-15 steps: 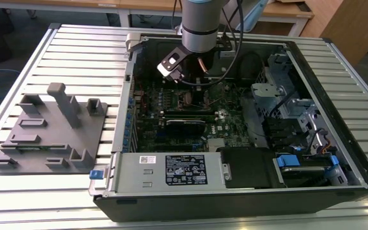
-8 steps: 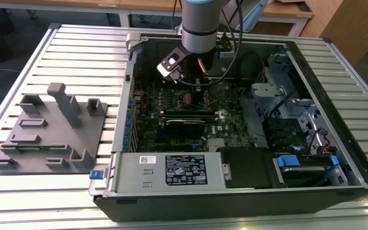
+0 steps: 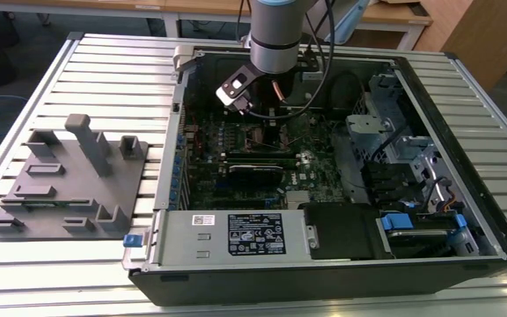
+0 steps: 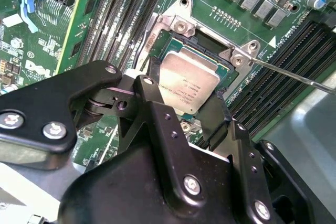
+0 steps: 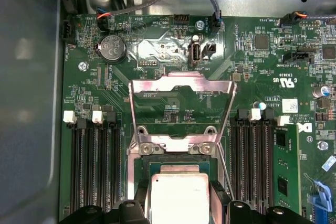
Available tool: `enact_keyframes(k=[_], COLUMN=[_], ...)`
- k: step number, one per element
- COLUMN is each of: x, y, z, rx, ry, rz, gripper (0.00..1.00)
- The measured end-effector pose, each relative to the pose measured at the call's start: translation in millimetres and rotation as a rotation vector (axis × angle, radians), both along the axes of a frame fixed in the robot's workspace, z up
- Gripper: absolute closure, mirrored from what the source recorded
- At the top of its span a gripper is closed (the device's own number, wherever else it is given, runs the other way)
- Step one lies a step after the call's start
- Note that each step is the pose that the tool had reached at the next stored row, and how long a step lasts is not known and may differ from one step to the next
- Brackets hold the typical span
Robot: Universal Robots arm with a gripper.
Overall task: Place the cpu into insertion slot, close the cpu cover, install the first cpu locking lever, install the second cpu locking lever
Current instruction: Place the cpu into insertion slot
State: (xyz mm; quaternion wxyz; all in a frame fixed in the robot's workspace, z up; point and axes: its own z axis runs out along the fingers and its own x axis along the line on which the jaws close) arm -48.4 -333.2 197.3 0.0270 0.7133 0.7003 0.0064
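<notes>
Tool (image 4: 187, 87) grips flat silvery square cpu (image 4: 190, 81).

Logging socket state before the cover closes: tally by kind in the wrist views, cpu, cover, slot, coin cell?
cpu: 1
cover: 1, raised
slot: 1
coin cell: 1
Total: 4
</notes>
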Motion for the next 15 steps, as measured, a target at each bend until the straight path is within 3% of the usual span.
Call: enact_keyframes(k=[15], x=[0.0], y=[0.0], z=[-1.2], rx=[0.0011], ry=[0.0002], rz=[0.012], gripper=[0.46])
